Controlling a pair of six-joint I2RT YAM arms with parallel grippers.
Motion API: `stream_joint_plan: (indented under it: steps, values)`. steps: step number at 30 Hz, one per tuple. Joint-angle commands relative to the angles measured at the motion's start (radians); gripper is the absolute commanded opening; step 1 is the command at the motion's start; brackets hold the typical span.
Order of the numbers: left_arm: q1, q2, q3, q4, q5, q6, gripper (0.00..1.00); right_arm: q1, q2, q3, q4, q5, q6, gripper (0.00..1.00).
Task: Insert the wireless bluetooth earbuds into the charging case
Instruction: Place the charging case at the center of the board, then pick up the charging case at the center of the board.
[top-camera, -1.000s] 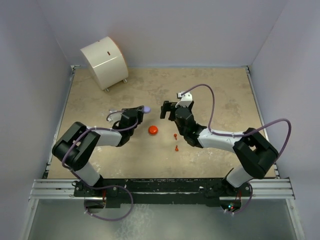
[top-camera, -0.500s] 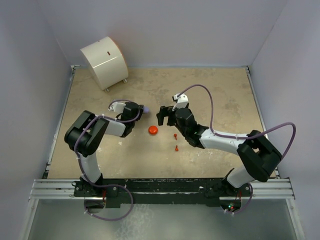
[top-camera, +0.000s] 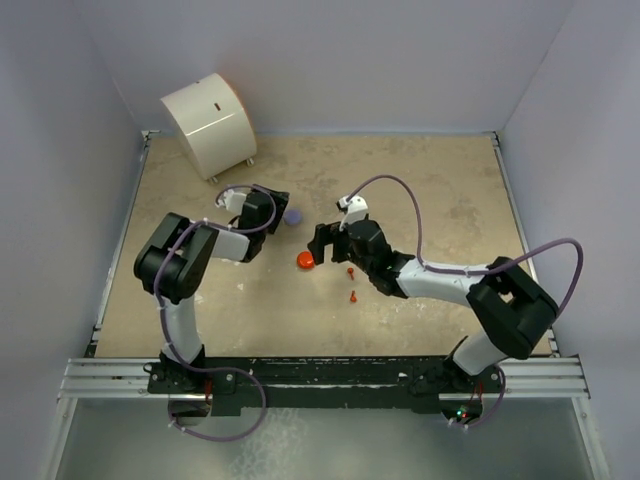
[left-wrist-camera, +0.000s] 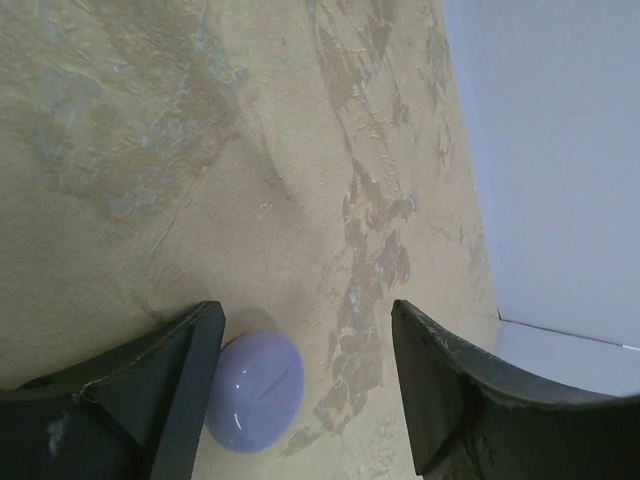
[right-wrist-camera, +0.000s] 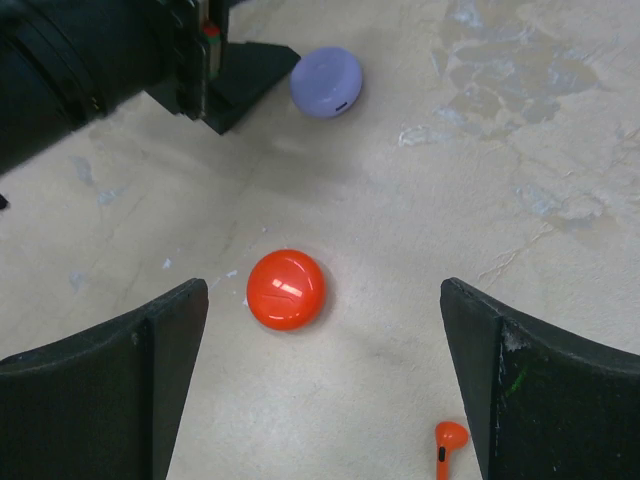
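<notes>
A round lilac charging case (left-wrist-camera: 255, 390) lies closed on the table between the jaws of my open left gripper (left-wrist-camera: 303, 330), close beside one finger (left-wrist-camera: 185, 375). From above, the lilac case (top-camera: 292, 215) sits just right of the left gripper (top-camera: 277, 207). A round red-orange case (right-wrist-camera: 286, 289), also closed, lies under my open right gripper (right-wrist-camera: 322, 300), nearer the left finger and apart from both. Two red-orange earbuds (top-camera: 350, 271) (top-camera: 354, 295) lie loose on the table right of the red case (top-camera: 306, 260). One earbud (right-wrist-camera: 447, 445) shows by the right finger.
A white drum-shaped device (top-camera: 208, 122) stands at the back left corner. Pale walls close the table on three sides. A metal rail (top-camera: 320, 375) runs along the near edge by the arm bases.
My left gripper has opened and come down around the lilac case, which still rests on the table. The right gripper has moved left and nearer, over the red case.
</notes>
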Motion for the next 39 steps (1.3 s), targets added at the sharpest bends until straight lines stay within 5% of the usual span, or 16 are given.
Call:
stream_joint_plan:
  steps: [1, 19, 39]
  values:
    - [0.03, -0.068, -0.003, -0.076, 0.02, 0.06, 0.68, -0.001, 0.049, 0.02, 0.032, -0.075, -0.012, 1.0]
    - [0.051, -0.841, -0.321, -0.459, -0.248, 0.144, 0.74, 0.082, 0.252, 0.117, 0.044, -0.132, 0.03, 1.0]
    - [0.052, -0.968, -0.382, -0.55, -0.291, 0.143, 0.76, 0.183, 0.24, 0.162, -0.013, -0.08, 0.073, 1.0]
